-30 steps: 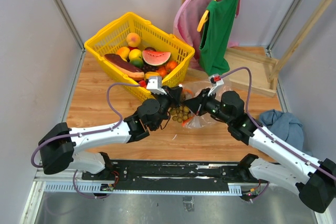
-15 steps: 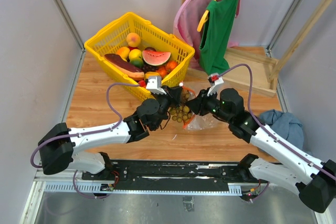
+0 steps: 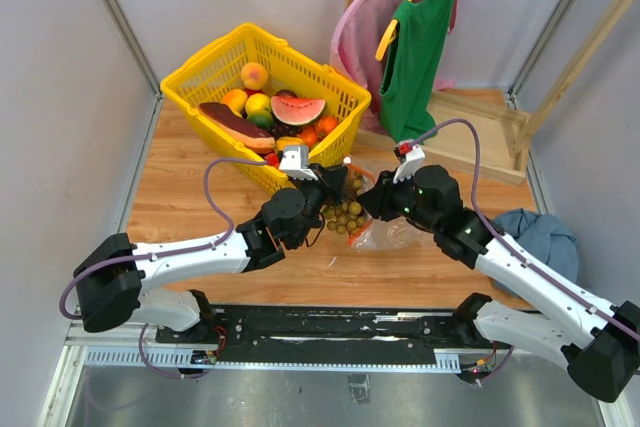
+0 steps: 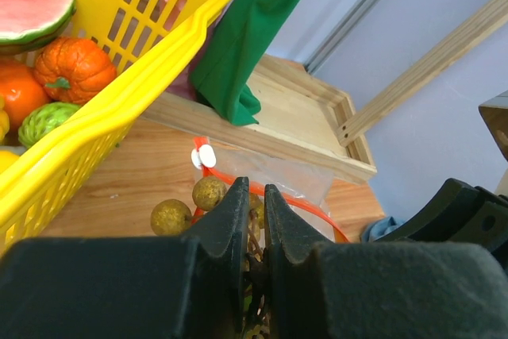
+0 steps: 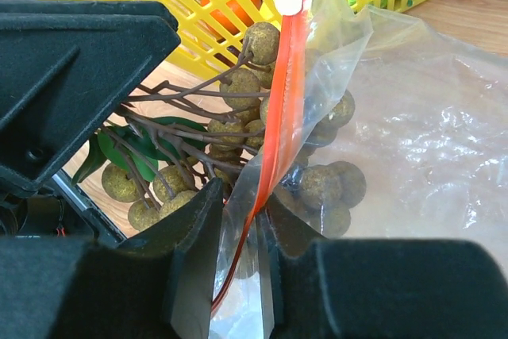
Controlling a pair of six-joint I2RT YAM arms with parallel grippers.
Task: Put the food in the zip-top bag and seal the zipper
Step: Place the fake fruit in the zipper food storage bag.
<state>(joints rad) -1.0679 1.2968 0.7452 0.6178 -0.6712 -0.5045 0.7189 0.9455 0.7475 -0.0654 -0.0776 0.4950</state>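
Observation:
My left gripper (image 3: 331, 189) is shut on the brown stem of the olive-brown grape bunch (image 3: 346, 215) and holds it at the mouth of the clear zip-top bag (image 3: 392, 233). In the left wrist view the gripper (image 4: 252, 196) hides most of the bunch; two grapes (image 4: 209, 193) show beside the orange-red zipper (image 4: 317, 213). My right gripper (image 3: 367, 203) is part open around the bag's mouth edge. In the right wrist view its part-open fingers straddle the zipper strip (image 5: 287, 101), lifted upright, with the grape bunch (image 5: 238, 85) partly behind the plastic (image 5: 429, 132).
A yellow mesh basket (image 3: 200, 75) behind the bag holds a watermelon slice (image 3: 298, 110), a peach and other toy food. Green and pink garments (image 3: 415, 42) hang on a wooden rack at back right. A blue cloth (image 3: 540, 237) lies right.
My right gripper has shifted slightly right and down at the bag's mouth with the zipper strip. My left gripper and the grape bunch have hardly moved.

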